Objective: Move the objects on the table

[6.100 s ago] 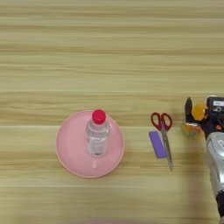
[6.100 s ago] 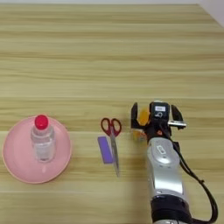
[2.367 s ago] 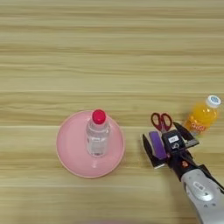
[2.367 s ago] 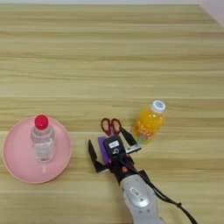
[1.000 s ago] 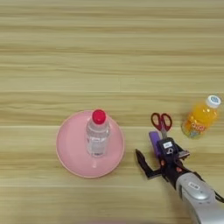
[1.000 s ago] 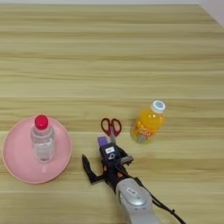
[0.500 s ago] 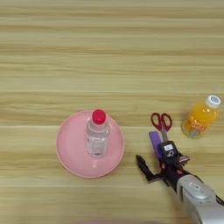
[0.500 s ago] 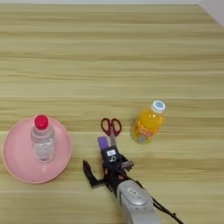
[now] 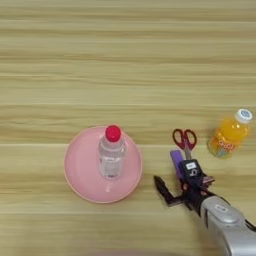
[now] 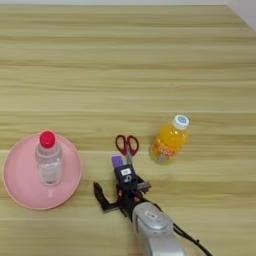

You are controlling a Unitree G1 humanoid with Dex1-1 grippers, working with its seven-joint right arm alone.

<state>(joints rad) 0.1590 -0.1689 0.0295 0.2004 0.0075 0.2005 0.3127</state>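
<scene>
Light wooden worktop [image 9: 125, 65], striped grain, carrying all items.

Right gripper [image 9: 182, 189]: black fingers spread wide; left finger [image 9: 162, 189] lies out toward the plate, the other sits by the scissors' blades. It holds nothing.

Purple block [image 9: 176, 161]: just beyond the fingers, partly covered by the gripper body, lying flat.

Red-handled scissors [image 10: 127, 145]: just beyond the fingers, beside the block on its right, handles pointing away.

Orange juice bottle [image 10: 169, 139], white cap: upright, beyond and to the right of the fingers, near the scissors, apart from them.

Pink plate [image 9: 80, 172]: left of the fingers, bearing a clear bottle [image 9: 111, 155] with a red cap, upright.
</scene>
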